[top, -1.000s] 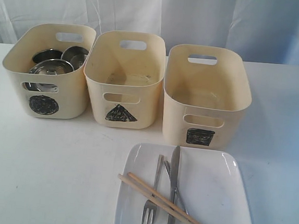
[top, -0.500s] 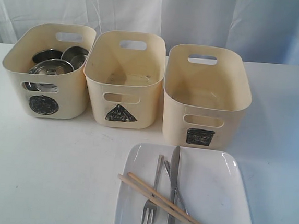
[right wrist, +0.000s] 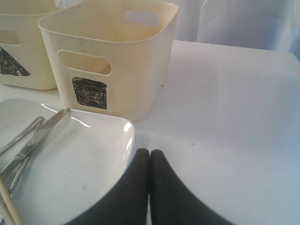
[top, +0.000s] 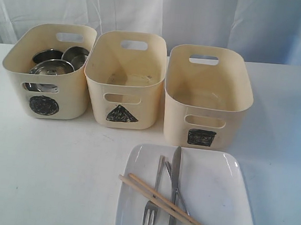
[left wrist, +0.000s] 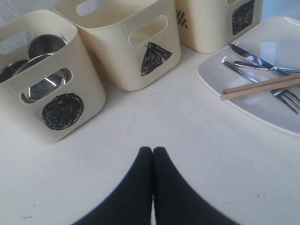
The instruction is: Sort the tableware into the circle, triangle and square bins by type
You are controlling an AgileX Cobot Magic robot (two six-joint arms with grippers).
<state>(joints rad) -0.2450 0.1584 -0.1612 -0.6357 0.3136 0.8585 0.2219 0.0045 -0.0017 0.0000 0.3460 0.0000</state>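
Left fingers [left wrist: 140,185] and right fingers [right wrist: 161,187] are pressed together, empty, low over the counter [top: 55,178]. Steel bowls [top: 51,67] sit in the circle bin [top: 16,80], round ware sorted; fork [top: 150,216], knife [top: 175,167] and chopsticks [top: 139,186] lie on the plate [top: 218,187], likely awaiting the empty triangle bin [top: 123,97] and square bin [top: 206,104].

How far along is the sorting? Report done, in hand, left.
Done: steel bowls in the circle bin. In hand: nothing; left fingers and right fingers shut, empty. Left: fork, knife, chopsticks and the plate under them; triangle bin and square bin show nothing inside.
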